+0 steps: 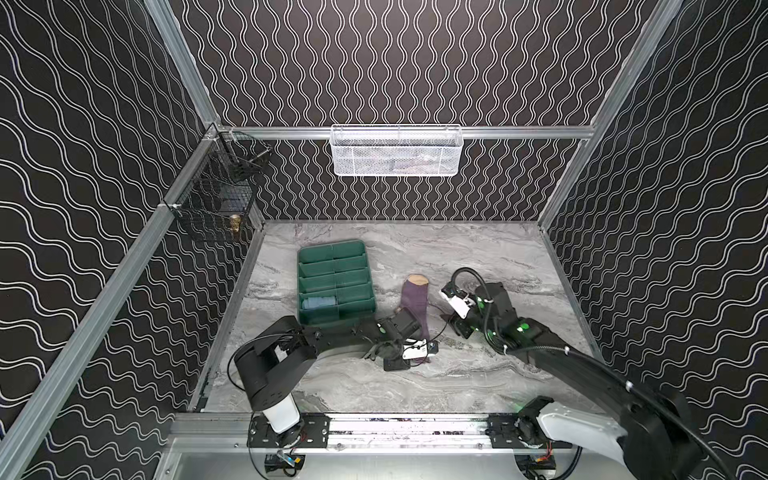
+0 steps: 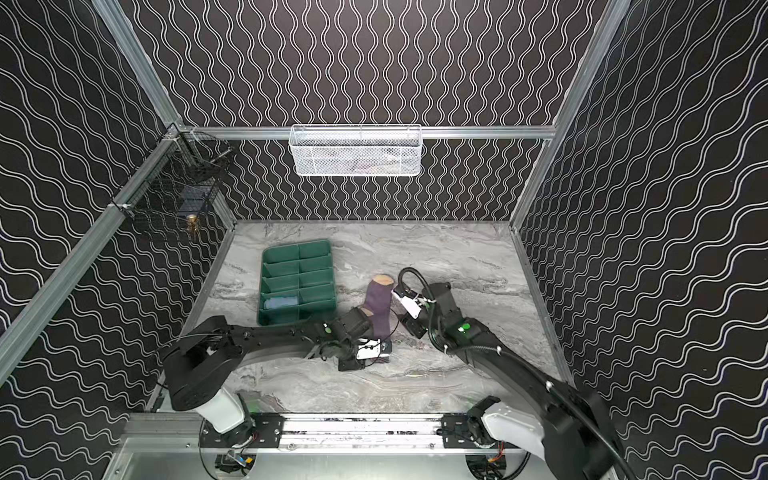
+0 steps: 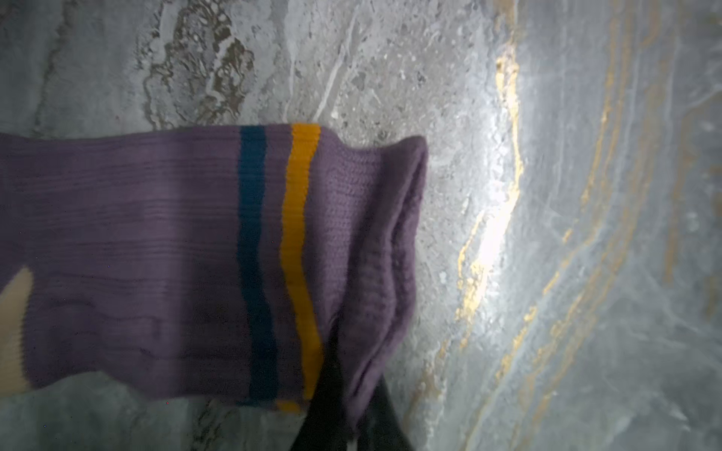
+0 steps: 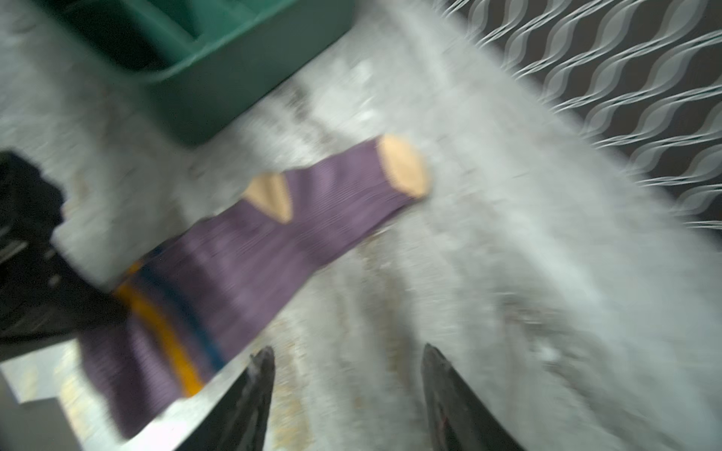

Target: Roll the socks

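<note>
**Purple sock.** The purple sock (image 1: 415,301) lies stretched out on the worktop (image 1: 478,257), just right of the green tray (image 1: 332,249) in both top views. Its tan toe points toward the back wall and its cuff toward the front rail. The navy and orange stripes sit near the cuff (image 3: 375,234).

**Left fingers.** The left fingers (image 3: 328,398) are pressed together on the cuff edge of the purple sock, with fabric pinched between them.

**Right fingers.** The right fingers (image 4: 250,398) stand apart with nothing between them. They are beside the sock's leg section and do not touch it. The right wrist view is blurred, but the fingers are well above the worktop and do not touch it.

**Light blue sock.** The light blue sock (image 1: 319,302) rests in a left-hand compartment of the green tray, near its front end.
</note>
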